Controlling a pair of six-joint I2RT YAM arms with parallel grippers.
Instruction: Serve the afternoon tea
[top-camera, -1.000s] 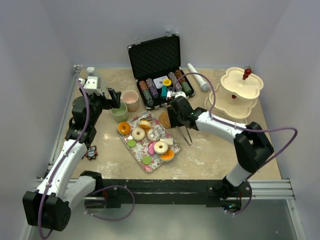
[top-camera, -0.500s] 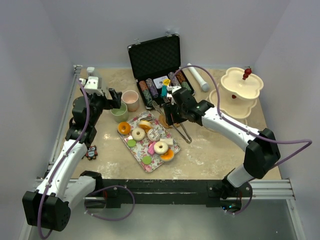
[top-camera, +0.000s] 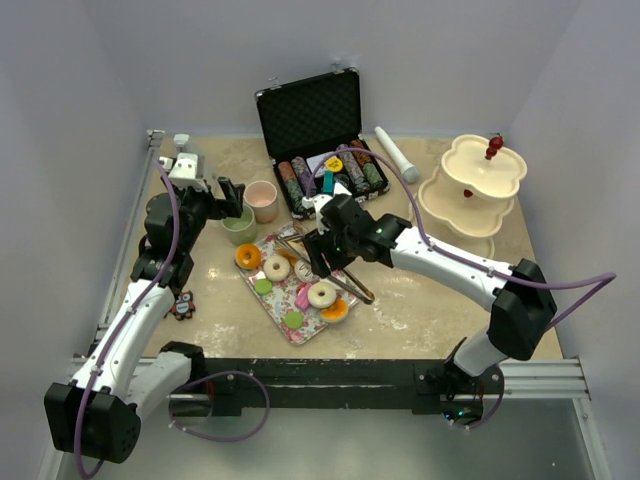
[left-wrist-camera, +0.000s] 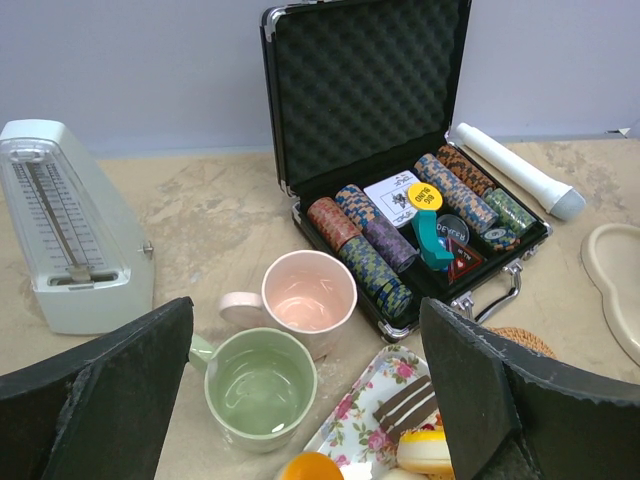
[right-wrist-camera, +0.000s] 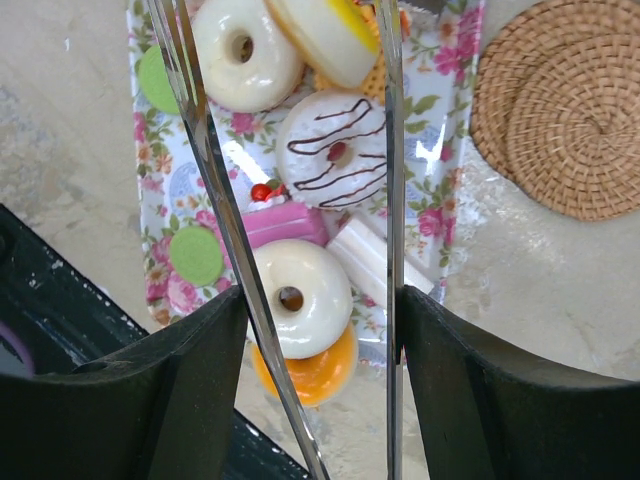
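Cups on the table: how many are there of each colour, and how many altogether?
Pink cup: 1
Green cup: 1
Total: 2

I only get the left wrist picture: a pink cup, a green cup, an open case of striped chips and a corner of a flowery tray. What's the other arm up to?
Observer: The right claw hangs over the floral rectangular tray, gripping a pair of silver metal tongs.
Visitor: Are they on a treat?
Observer: From the right wrist, the white donut with chocolate drizzle lies between the two tong arms. I can't tell whether they touch it.
Visitor: Where would it be served?
Observer: Probably on the cream scalloped three-tier stand at the far right. No treats show on it.
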